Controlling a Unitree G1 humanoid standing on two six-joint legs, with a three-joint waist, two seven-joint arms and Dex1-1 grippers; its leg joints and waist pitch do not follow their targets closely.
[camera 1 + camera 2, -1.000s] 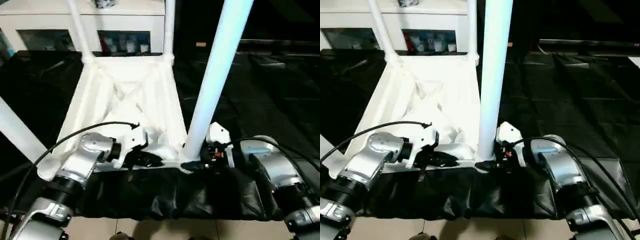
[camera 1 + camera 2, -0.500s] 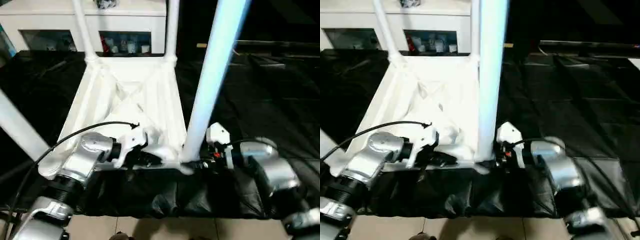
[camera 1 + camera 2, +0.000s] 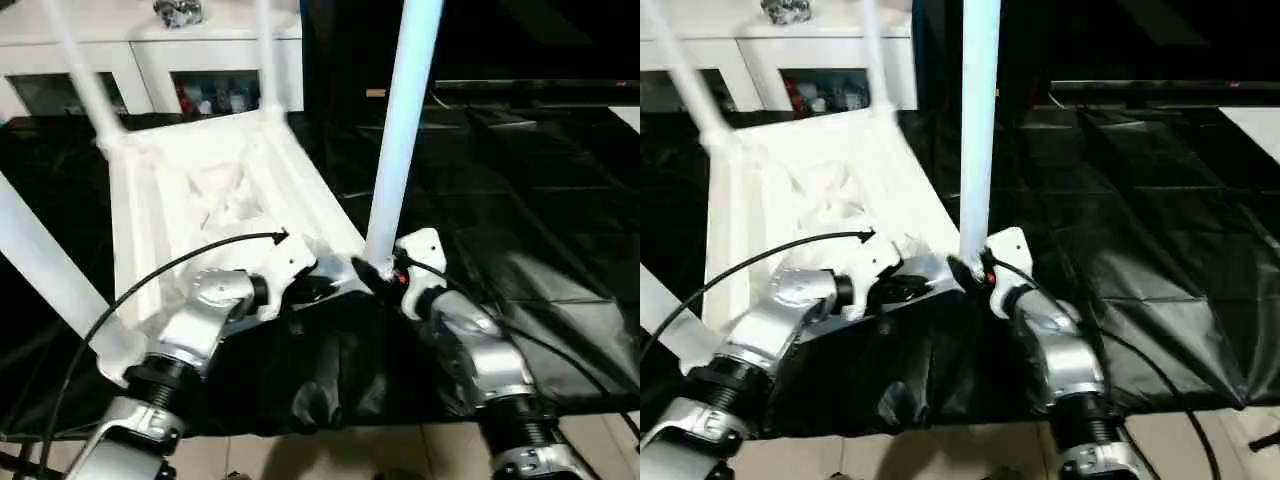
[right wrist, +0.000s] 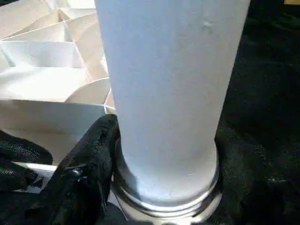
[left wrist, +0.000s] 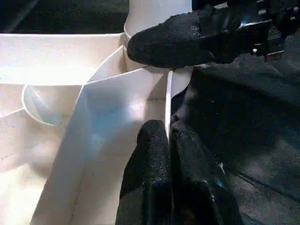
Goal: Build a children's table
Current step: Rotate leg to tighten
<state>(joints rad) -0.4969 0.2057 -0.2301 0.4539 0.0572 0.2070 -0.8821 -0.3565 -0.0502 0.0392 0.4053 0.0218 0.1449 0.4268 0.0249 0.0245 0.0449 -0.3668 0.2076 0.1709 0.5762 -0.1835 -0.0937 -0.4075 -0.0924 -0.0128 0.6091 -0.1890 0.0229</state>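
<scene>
A: Head views: tabletop (image 3: 200, 190) lies underside up on the black-covered desk (image 3: 520, 200), four legs standing in the corner sockets. Right end effector (image 3: 385, 277) sits at the base of the near-right leg (image 3: 400, 130); left end effector (image 3: 318, 287) is on the near edge beside it.

B: Grip states?

A: Left wrist view: left fingers (image 5: 154, 164) pinched closed on the thin rim wall (image 5: 168, 101) of the tabletop. Right wrist view: right fingers (image 4: 89, 159) part-spread around the leg (image 4: 164, 84) just above its flared collar (image 4: 164, 197).

B: Seating advice?

A: My read: keep the left clamp holding the top steady, press the leg straight down its axis, no side load, until the collar sits flush.

B: Any markings?

A: None readable on the parts. Cabinet (image 3: 150, 60) behind has items, too small to read.
</scene>
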